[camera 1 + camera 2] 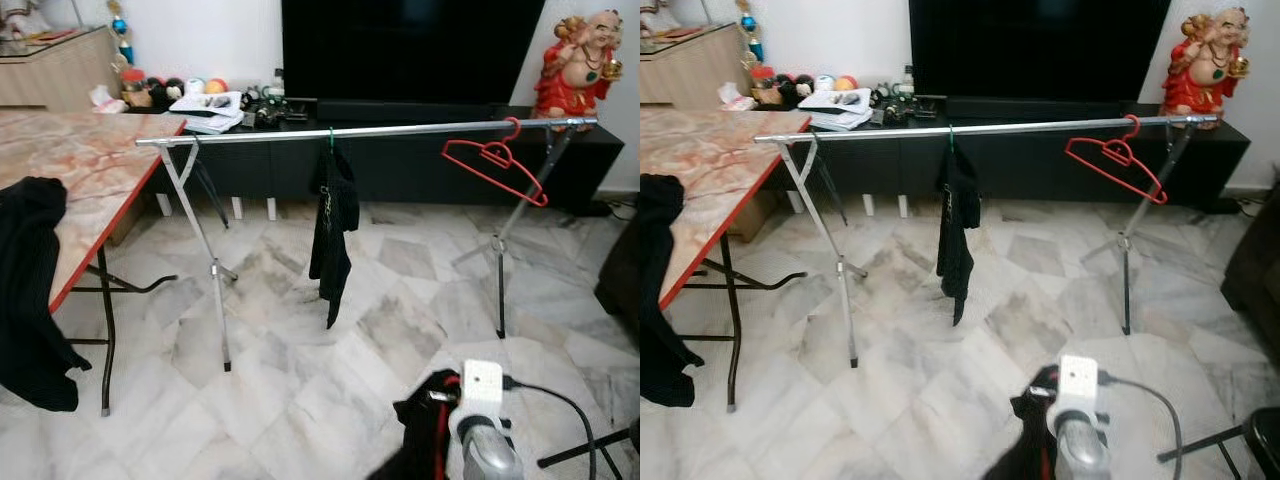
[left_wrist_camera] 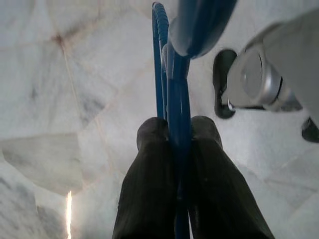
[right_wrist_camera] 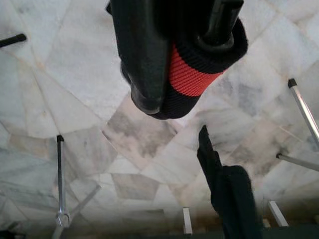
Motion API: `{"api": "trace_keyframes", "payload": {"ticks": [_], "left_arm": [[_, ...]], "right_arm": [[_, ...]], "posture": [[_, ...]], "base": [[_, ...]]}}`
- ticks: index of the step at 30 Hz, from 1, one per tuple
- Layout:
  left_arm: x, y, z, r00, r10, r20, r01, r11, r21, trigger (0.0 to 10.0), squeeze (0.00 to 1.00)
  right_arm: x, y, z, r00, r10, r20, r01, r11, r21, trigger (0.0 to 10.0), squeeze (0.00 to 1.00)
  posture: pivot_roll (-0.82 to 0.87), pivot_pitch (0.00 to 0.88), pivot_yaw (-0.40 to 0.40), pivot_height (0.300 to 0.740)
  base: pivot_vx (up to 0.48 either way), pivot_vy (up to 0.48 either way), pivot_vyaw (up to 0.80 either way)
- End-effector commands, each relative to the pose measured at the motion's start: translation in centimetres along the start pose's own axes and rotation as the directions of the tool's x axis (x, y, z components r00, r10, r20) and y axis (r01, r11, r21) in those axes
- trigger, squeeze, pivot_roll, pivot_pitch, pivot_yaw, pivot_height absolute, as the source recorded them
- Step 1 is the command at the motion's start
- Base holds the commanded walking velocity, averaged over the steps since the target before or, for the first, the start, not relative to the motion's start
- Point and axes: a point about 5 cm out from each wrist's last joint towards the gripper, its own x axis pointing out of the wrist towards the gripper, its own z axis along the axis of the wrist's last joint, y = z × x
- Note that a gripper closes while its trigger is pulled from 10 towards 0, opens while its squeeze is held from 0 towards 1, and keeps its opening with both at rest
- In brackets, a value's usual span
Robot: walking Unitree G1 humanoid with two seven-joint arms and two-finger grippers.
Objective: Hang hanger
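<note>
A silver clothes rail [image 1: 400, 130] runs across the room on two folding stands. A black garment [image 1: 333, 225] hangs from its middle on a green hook, and an empty red hanger [image 1: 497, 165] hangs tilted near the right end. My left gripper [image 2: 177, 129] is shut on a blue wire hanger [image 2: 172, 74], held low over the marble floor. My right gripper [image 3: 184, 64] is shut on a black garment with a red band [image 3: 192, 77]. That garment [image 1: 425, 430] shows at the bottom of the eye views beside my right wrist [image 1: 482, 400].
A marble-topped folding table [image 1: 80, 160] stands at the left with a black cloth [image 1: 30, 290] draped over its edge. Behind the rail are a dark TV console [image 1: 420, 160] and a red statue [image 1: 578, 65]. The rack legs [image 1: 215, 280] splay over the floor.
</note>
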Motion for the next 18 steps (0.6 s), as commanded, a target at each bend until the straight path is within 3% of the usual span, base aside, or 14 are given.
{"api": "trace_keyframes", "payload": {"ticks": [1,5,7,9,10,11,14,18], "left_arm": [[-0.1,0.2,-0.2,1.0,0.0,-0.001,0.0,1.0,-0.015,10.0,0.0],[-0.2,0.5,0.5,0.995,0.042,0.087,-0.042,0.999,-0.004,10.0,0.0],[0.9,1.7,8.8,0.951,0.056,0.303,-0.069,0.997,0.03,10.0,0.0],[0.6,2.5,14.3,0.896,0.036,0.443,-0.071,0.996,0.062,10.0,0.0],[0.6,2.5,14.3,0.896,0.036,0.443,-0.071,0.996,0.062,10.0,0.0],[0.2,2.7,16.2,0.866,-0.006,0.501,-0.059,0.992,0.113,10.0,0.0],[-0.3,2.9,17.9,0.835,-0.048,0.548,-0.061,0.982,0.179,10.0,0.0],[-1.6,2.3,21.2,0.769,-0.264,0.583,0.025,0.923,0.385,10.0,0.0]], "right_arm": [[0.2,-0.3,0.5,1.0,-0.002,0.014,0.002,1.0,-0.013,10.0,0.0],[0.3,-0.4,0.9,1.0,0.006,0.016,-0.005,0.997,-0.073,10.0,0.0],[0.7,-0.1,2.1,0.998,0.031,0.057,-0.023,0.991,-0.132,10.0,0.0],[1.0,0.3,3.4,0.994,0.053,0.099,-0.036,0.985,-0.168,10.0,0.0],[1.0,0.3,3.4,0.994,0.053,0.099,-0.036,0.985,-0.168,10.0,0.0],[1.4,0.6,4.5,0.99,0.065,0.124,-0.041,0.982,-0.186,10.0,0.0],[1.7,1.0,5.3,0.99,0.073,0.123,-0.045,0.975,-0.219,10.0,0.0],[2.3,2.6,6.7,0.985,0.142,0.1,-0.104,0.943,-0.315,10.0,0.0]], "posture": [[0.05,0.0,0.012,0.74],[0.05,0.0,0.013,0.74],[0.05,0.0,0.015,0.74],[0.05,0.0,0.015,0.74],[0.05,0.0,0.015,0.74],[0.06,0.0,0.014,0.74],[0.06,0.0,0.013,0.74],[0.06,0.0,0.009,0.74]], "base": [[0.0,0.0,0.0],[0.0,0.0,0.0],[0.0,0.0,0.0],[0.0,0.0,0.0],[0.0,0.0,0.0],[0.0,0.0,0.0],[0.0,0.0,0.0],[0.0,0.0,0.0]]}}
